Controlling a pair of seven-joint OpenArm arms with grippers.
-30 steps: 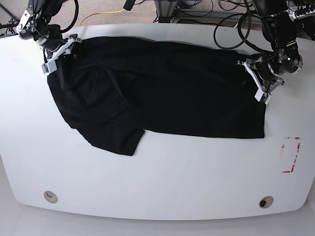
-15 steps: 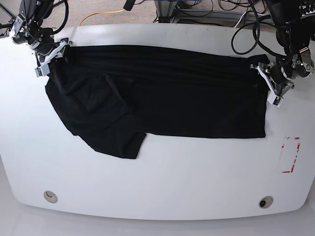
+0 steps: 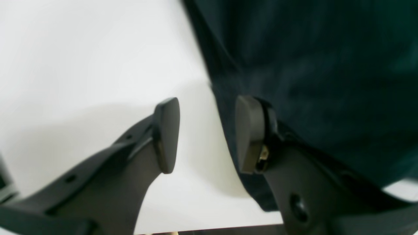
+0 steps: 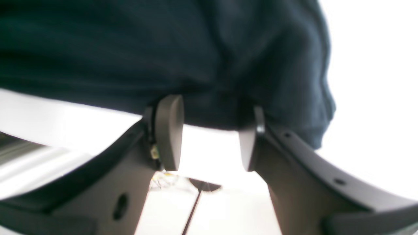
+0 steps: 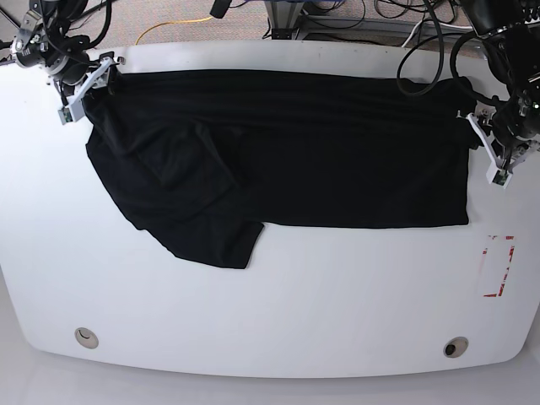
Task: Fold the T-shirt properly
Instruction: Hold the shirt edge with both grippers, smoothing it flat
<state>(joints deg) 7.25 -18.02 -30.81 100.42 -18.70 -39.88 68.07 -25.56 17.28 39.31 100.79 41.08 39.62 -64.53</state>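
The T-shirt (image 5: 287, 160) lies across the far half of the white table (image 5: 270, 312), spread as a long dark band from the far left corner to the right edge, with one loose flap hanging toward the near left and ending in a blunt corner. The step in hand looks like the end of a stretch-and-lay-flat: each arm sits at one far end of the cloth, and the fabric between them lies fairly smooth. The right gripper (image 5: 83, 84) is at the far left corner of the shirt; in its wrist view the fingers (image 4: 168, 130) stand apart with bare table showing between them, the cloth's edge bunched just beyond the tips, so it reads as spread and holding nothing. The left gripper (image 5: 491, 152) is at the right end; in its wrist view the fingers (image 3: 166, 133) are likewise spread, one over bare table and the other above the shirt's hem, with nothing pinched between them. The body is laid out, but the near left flap is slack and skewed, so the fold proper seems not yet begun. The next move likely calls for lowering both grippers to the cloth, then taking a fresh pinch on the loose flap or a long edge to bring it over the body squarely.
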